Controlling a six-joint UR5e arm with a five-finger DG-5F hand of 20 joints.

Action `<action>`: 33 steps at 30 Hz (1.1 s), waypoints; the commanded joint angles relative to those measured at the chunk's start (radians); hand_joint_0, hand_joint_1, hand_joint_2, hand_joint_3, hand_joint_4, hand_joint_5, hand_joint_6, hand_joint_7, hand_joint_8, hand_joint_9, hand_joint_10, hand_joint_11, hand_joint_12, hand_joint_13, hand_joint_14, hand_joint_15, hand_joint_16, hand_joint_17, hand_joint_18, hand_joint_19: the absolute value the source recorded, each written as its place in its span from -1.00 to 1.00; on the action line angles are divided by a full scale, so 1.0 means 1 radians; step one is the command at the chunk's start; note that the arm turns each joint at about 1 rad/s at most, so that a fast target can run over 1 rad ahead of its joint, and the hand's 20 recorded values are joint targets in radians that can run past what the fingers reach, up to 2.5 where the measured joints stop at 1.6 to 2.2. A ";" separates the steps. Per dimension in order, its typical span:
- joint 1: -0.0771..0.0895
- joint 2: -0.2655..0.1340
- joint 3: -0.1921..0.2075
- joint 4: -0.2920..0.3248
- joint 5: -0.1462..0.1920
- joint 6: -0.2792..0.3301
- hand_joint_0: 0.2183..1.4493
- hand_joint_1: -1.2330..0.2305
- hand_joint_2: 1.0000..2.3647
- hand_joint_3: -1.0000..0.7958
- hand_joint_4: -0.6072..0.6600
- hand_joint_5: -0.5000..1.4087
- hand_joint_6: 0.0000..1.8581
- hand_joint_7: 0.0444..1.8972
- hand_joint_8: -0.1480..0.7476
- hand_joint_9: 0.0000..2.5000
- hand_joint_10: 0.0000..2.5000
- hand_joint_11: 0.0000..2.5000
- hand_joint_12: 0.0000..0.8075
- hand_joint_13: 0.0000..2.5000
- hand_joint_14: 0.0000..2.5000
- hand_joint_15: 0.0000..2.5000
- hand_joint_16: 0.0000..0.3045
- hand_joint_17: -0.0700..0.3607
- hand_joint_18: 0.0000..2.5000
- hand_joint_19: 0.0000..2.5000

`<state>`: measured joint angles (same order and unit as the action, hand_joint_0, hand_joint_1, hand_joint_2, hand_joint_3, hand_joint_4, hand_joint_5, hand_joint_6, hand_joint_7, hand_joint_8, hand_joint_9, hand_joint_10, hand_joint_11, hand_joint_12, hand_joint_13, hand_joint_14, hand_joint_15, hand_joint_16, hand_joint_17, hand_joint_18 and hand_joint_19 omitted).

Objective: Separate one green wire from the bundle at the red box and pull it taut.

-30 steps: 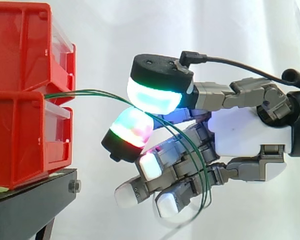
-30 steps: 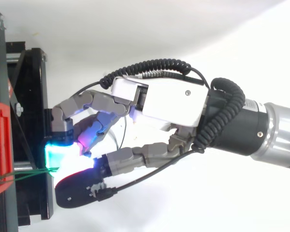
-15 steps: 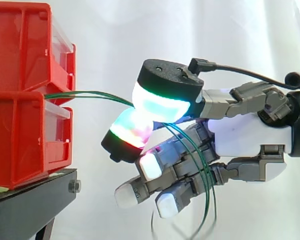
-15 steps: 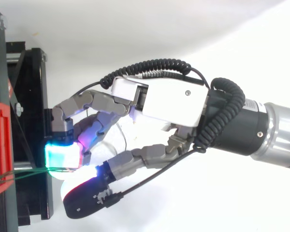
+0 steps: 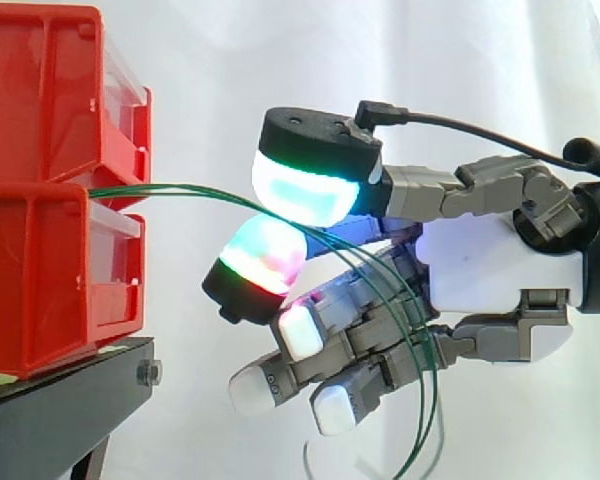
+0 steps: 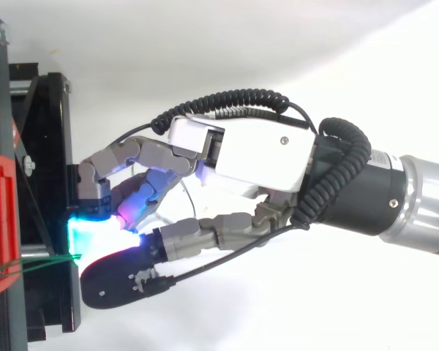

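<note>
**Side and top views: the hand (image 5: 500, 270) at the red box (image 5: 40, 280).** The green wires (image 5: 195, 187) leave the box just ahead of the fingertips, at the seam between its upper and lower bins. They arc gently to the hand and pass between the thumb pad (image 5: 305, 190) above and one glowing finger pad (image 5: 265, 255) below. From there they loop down across the curled fingers in front of the palm, and their loose ends hang below the hand.

**Hand state.** The hand is closed in a light pinch, with thumb and opposing finger bent round the strands. The remaining fingers are curled beneath with nothing in them. How firmly the pads bear on the strands cannot be told.

**Change.** Half a second ago the thumb had slid back toward the palm and down onto the finger pad. It has now returned forward and up, to where it stood a second ago. From above it has likewise come back in beside the finger pad.

**Reading.** The stroke looks like a rolling rub meant to part the strands. It shows no result yet: at least two strands run together through the pinch, and the span to the box sags. Separation, and then the pull away from the box and its black stand (image 5: 60, 400), remain to be done
</note>
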<state>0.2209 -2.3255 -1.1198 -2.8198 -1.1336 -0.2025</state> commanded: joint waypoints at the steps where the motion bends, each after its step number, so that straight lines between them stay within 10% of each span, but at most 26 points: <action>1: 0.000 0.000 0.000 -0.001 0.000 0.000 -0.38 -0.27 -0.97 -0.17 0.27 -0.66 -0.05 0.27 0.11 -0.23 -0.99 -0.50 -0.19 -0.39 -0.99 -0.76 -0.67 -0.15 -0.28 -0.62; 24: 0.003 0.000 0.000 -0.001 0.005 0.002 -0.20 -0.46 -1.00 -0.44 0.16 -0.66 -0.04 0.22 0.06 -0.20 -0.99 -0.47 -0.20 -0.31 -0.99 -0.74 -0.69 -0.18 -0.26 -0.67; 33: 0.005 0.000 0.000 -0.001 0.008 0.000 -0.30 -0.33 -1.00 -0.44 0.24 -0.66 -0.04 0.23 0.13 -0.02 -0.99 0.00 -0.19 -0.20 -0.99 -0.58 -0.69 -0.18 -0.24 -0.64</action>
<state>0.2241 -2.3255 -1.1198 -2.8209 -1.1267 -0.2023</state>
